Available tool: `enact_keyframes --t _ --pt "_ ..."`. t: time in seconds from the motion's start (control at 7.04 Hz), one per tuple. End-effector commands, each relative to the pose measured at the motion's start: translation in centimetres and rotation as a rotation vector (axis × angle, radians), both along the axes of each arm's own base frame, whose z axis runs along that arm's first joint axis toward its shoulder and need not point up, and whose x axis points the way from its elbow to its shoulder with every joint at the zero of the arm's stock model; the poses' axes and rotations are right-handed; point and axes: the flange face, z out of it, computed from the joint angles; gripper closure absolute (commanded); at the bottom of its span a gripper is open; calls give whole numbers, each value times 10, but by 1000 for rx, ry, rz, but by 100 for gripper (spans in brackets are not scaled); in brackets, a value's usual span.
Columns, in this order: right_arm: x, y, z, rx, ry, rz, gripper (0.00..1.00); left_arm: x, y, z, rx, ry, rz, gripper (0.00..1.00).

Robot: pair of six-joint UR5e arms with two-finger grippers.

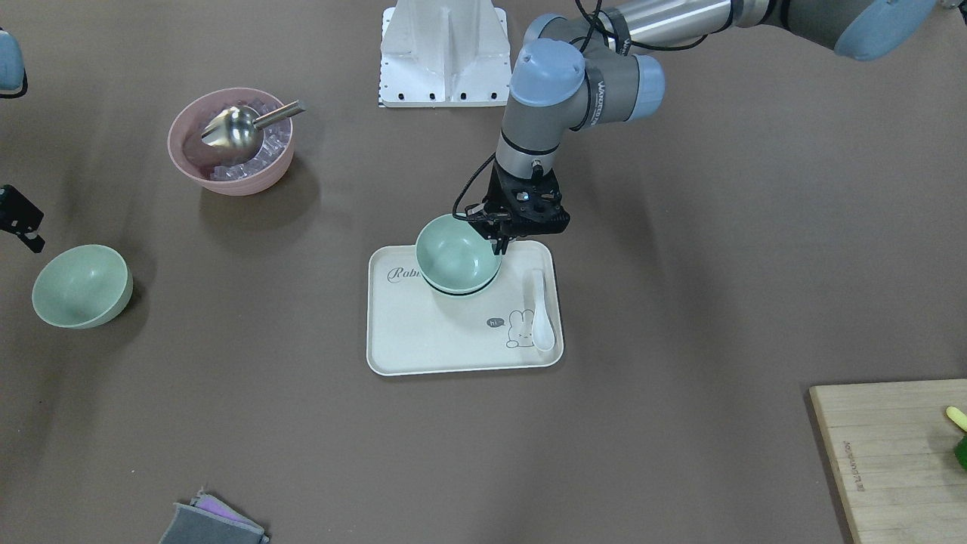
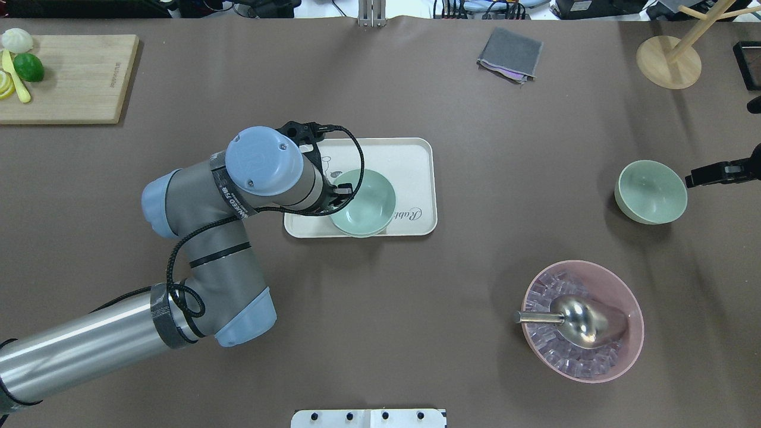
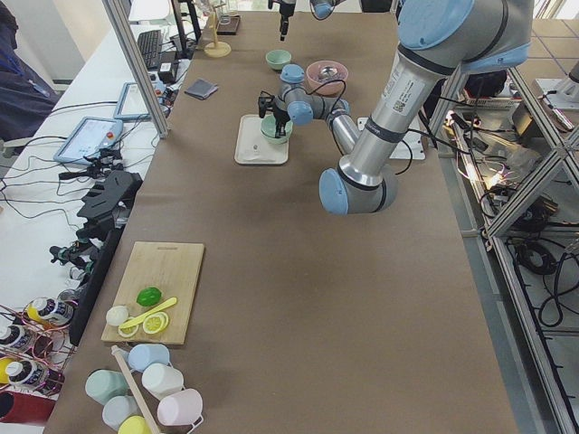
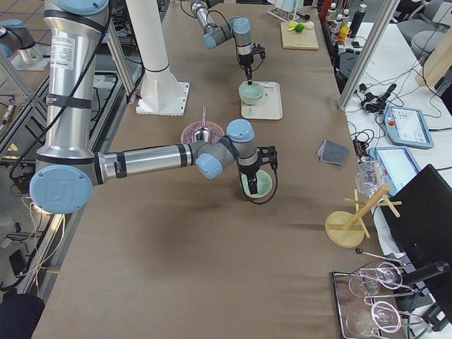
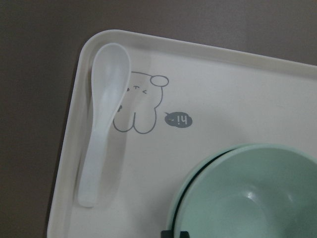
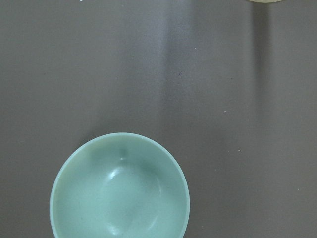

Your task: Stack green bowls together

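From the front: the left gripper (image 1: 501,243) is pinched on the rim of the top bowl (image 1: 457,258), at the robot-side end of the tray (image 1: 423,341). A dark gap shows between it and the lower bowl (image 1: 453,292), which sits on that tray. A spoon (image 1: 541,313) lies along one tray edge. Overhead: the lone bowl (image 2: 651,191) sits on the table well off the tray. The right gripper (image 2: 692,178) is just beside it; fingers apart or together, can't tell. The pink bowl (image 2: 631,306) with its scoop (image 2: 585,324) is nearer the robot than the tray. Left wrist: two green rims, one over the other, spoon apart from both. Right wrist: lone bowl below, upright.
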Motion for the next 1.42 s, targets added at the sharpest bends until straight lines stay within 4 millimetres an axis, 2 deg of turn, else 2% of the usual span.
enact_keyframes --t 0.0,0.14,0.28,0.43,0.57,0.71,0.85,0.99,1.14,1.28 --pt "0 0 0 0 0 0 0 -2 -1 -3 13 22 -3 31" --pt "-1 -1 0 1 -1 0 0 -2 -1 -5 20 31 -2 10" --pt "-1 -1 0 1 -1 0 0 -8 -3 -11 23 42 -11 3" --pt "-1 -2 0 1 -1 0 0 -30 -10 -24 35 67 -21 3" --pt "-1 -3 6 -8 5 -2 0 -60 -8 -1 14 65 2 3" --pt "-2 -5 16 -1 19 -23 0 -114 -6 28 36 65 65 3" --pt "3 -7 27 35 45 -71 0 -168 -4 78 80 7 107 2" --pt "5 -9 38 23 57 -76 0 -222 -11 117 153 -47 171 2" --pt "1 -17 49 4 59 -73 0 -304 -30 175 163 -67 243 2" --pt "-4 -25 43 9 55 -72 0 -398 -48 246 114 -26 285 2"
